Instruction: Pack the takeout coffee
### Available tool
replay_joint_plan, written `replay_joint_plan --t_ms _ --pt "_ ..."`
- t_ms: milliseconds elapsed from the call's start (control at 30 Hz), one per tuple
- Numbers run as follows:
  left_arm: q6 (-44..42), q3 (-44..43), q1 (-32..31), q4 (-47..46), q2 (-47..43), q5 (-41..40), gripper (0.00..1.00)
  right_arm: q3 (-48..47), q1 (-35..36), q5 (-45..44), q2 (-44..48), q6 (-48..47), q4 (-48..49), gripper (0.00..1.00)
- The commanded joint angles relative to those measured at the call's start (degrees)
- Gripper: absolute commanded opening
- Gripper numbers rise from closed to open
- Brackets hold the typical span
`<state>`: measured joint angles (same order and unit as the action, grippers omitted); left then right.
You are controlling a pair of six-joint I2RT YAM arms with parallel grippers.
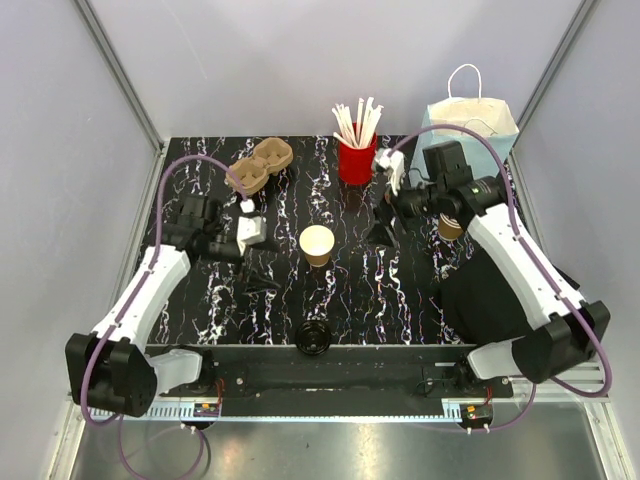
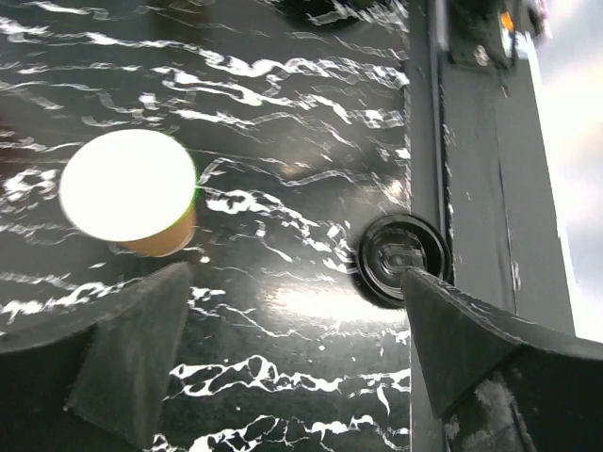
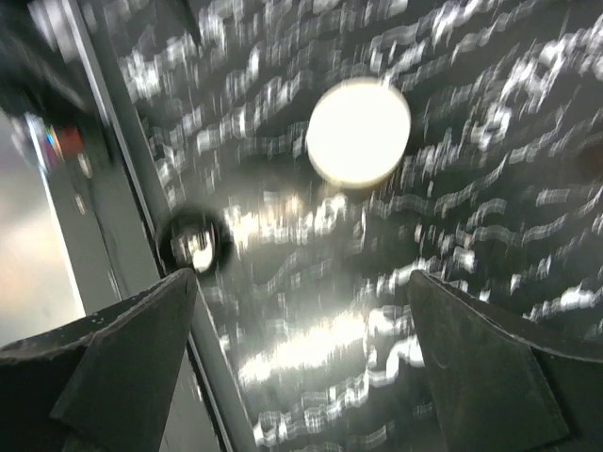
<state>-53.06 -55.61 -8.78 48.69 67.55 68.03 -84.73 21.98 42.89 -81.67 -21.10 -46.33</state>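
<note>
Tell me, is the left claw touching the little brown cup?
Apart. The top view shows bare table between the open left claw and the cup.

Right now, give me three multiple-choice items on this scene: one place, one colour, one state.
1. Where on the table does the black lid lie? A far-left corner; B near edge, centre; C far-right corner.
2. The cup of white sticks is: A green; B blue; C red.
3. The takeout coffee stands: A unlidded; B lidded; C tipped over.
Answers: 1 B, it lies by the arms' base rail; 2 C, its wall is plainly red; 3 A, its open mouth shows from above.
</note>
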Motion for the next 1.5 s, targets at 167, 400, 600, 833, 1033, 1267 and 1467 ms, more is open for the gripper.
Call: replay_joint_plan --t_ms 167,400,600,833,1033,1267,1467 --pt "0.0 4.2 -16.3 -3.5 1.4 -13.5 0.99 11.7 0.6 -11.0 7.8 -12.4 -3.4 1.0" --pt "11.8 7.4 -27.9 -17.3 6.6 -33.3 0.99 14.0 0.3 -15.3 15.9 -11.4 0.4 1.0" --pt "14.8 7.4 -33.2 -21.1 13.7 -39.1 0.97 15.4 -0.2 -16.3 20.2 -10.8 1.6 0.99" --pt "15.6 6.2 -38.0 -21.2 19.7 -42.8 0.69 15.9 -0.4 -16.5 23.0 -10.3 2.0 1.0" --pt "15.6 5.9 -40.9 -21.3 21.7 -46.2 0.62 15.9 -0.4 -16.7 24.3 -10.2 1.9 1.0" --pt "15.3 5.3 -43.3 -19.7 23.9 -48.2 0.4 15.8 -0.4 -16.8 25.3 -10.1 1.9 1.0" --pt "14.8 4.7 -44.5 -18.4 25.5 -48.5 0.21 15.1 -0.3 -17.1 25.3 -10.1 1.7 1.0"
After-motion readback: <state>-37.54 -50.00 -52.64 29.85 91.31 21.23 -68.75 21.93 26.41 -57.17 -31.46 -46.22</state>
